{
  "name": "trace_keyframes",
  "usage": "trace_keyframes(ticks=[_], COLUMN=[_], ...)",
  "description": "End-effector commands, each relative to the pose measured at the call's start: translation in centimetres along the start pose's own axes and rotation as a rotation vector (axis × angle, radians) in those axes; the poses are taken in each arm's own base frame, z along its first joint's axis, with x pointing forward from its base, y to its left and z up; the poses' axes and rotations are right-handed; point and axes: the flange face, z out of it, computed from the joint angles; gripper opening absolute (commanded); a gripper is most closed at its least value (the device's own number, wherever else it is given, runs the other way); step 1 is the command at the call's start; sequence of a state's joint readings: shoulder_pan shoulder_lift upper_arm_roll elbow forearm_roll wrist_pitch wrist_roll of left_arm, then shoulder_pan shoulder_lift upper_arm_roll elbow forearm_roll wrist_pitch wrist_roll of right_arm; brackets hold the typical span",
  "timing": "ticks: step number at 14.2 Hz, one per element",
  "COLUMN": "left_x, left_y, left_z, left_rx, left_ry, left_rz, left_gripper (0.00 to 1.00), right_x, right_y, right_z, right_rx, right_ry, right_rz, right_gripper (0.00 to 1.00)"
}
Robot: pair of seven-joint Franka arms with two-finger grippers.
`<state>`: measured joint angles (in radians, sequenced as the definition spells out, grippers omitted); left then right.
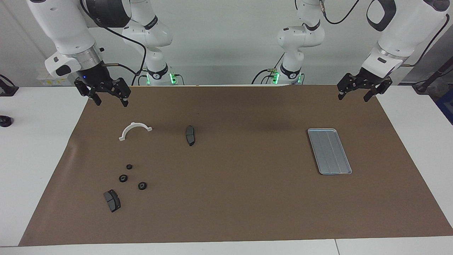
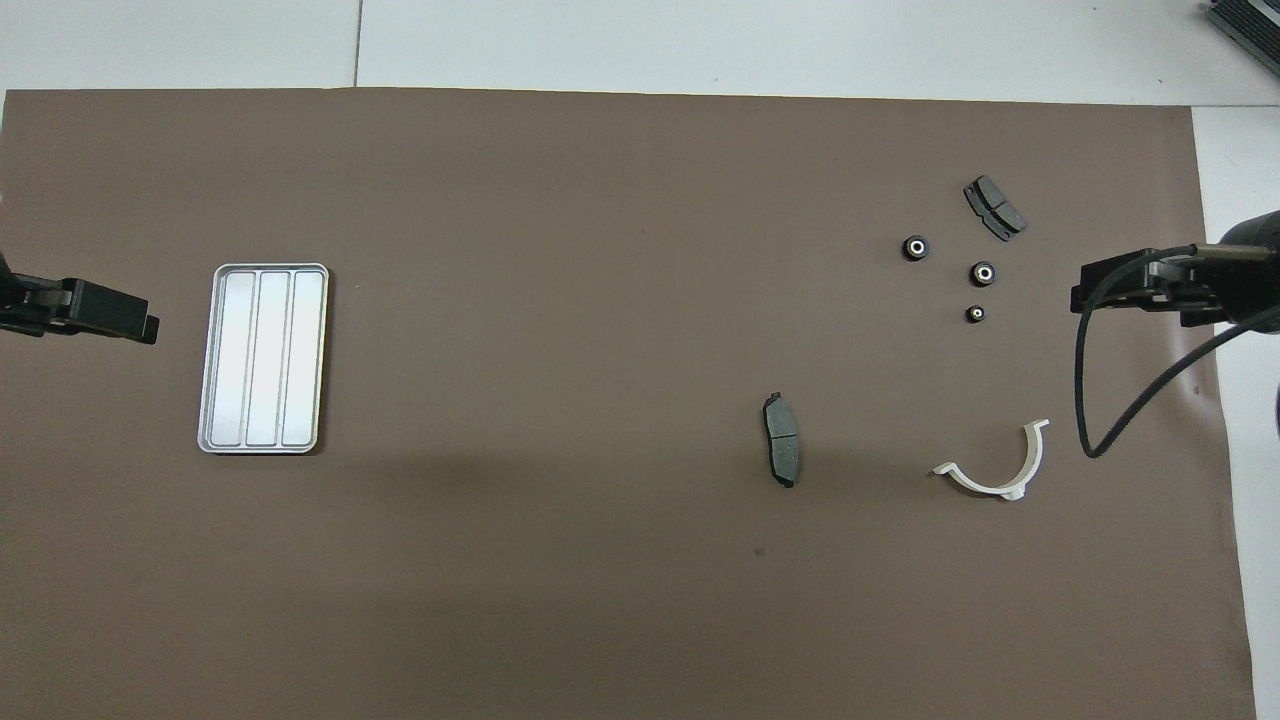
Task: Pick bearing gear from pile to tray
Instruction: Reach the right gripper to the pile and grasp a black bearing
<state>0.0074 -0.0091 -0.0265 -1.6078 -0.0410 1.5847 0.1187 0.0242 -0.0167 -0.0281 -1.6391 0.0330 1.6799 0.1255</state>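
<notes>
- Facing view: I've got both grippers, left [image 1: 365, 92] and right [image 1: 103, 92], raised, open, empty.
- Three small black round bearing gears [image 1: 123, 178] clustered well apart from grooved silver-grey metal tray [image 1: 329, 151], probably right arm's pick.

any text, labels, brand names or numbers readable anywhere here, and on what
None can be read.
Dark bands on the two arm bases by the green lights carry small white marks, too small to read.
A pale label-like patch on the white table near the right gripper is too blurred to read.
The tray, bearing gears, dark pads, white curved bracket, brown mat and left gripper show no text.
</notes>
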Motion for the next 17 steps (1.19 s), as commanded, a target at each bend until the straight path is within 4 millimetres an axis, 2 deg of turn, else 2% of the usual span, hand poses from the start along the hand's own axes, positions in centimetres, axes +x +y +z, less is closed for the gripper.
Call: trace_keyframes(ticks=[1, 4, 7, 8, 12, 14, 17], left_x=[-0.8, -0.9, -0.8, -0.8, -0.8, -0.9, -0.8], left_y=[-0.1, 0.0, -0.1, -0.1, -0.1, 0.0, -0.1], left_z=[0.0, -0.1, 0.0, 0.0, 0.0, -0.1, 0.0], left_rx=[-0.003, -0.003, -0.003, -0.003, -0.003, -0.003, -0.003], left_ry=[-0.004, -0.002, -0.004, -0.004, -0.004, -0.002, -0.004], left_rz=[-0.008, -0.008, -0.008, -0.008, -0.008, -0.008, -0.008], left_gripper=[1.0, 1.0, 1.0, 1.0, 1.0, 1.0, 1.0], right_x=[-1.0, -1.0, -1.2, -0.2, 4.8, 6.7, 8.4], right_y=[0.4, 0.9, 0.5, 0.7, 1.3, 1.6, 2.4], right_z=[-0.1, 1.2, 5.7, 8.3, 16.6, 20.1, 23.8], right_rx=[0.025, 0.028, 0.034, 0.023, -0.005, -0.011, -0.02], right_ry=[-0.006, 0.005, 0.072, 0.044, 0.099, 0.144, 0.19], right_rz=[-0.016, -0.021, -0.031, -0.043, -0.124, -0.131, -0.17], right_gripper=[1.0, 1.0, 1.0, 1.0, 1.0, 1.0, 1.0])
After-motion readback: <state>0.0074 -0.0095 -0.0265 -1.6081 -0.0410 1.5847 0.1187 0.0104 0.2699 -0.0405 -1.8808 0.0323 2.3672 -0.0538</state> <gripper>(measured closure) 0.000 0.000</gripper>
